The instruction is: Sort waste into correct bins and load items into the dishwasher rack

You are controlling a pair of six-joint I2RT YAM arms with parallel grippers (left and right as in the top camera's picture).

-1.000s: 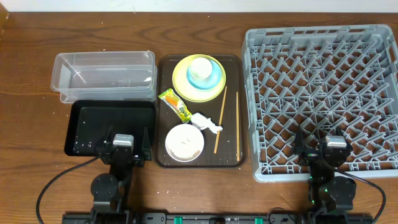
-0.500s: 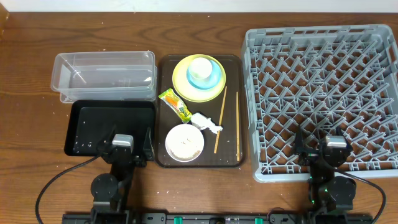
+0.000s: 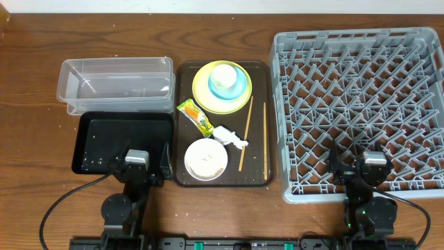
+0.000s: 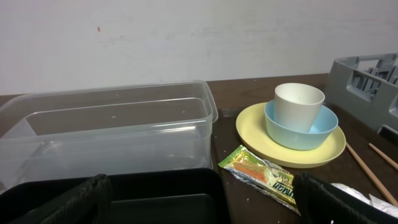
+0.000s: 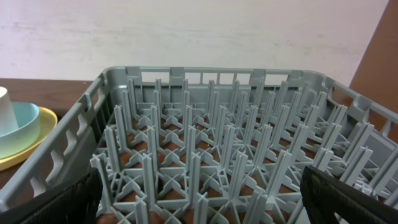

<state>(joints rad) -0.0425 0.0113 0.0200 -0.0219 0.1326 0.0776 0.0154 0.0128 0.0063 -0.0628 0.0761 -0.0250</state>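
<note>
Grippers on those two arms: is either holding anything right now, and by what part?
Nothing is held. The left gripper and right gripper are both open, with no object between their fingers.

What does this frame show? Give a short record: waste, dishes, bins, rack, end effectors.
waste: wrapper and tissue on the brown tray
dishes: cup in blue bowl on yellow plate; white bowl; chopsticks
bins: clear tub, black tray; no wrapper or tissue inside
rack: grey rack, no dishes in it
end effectors: left end effector open; right end effector open
</note>
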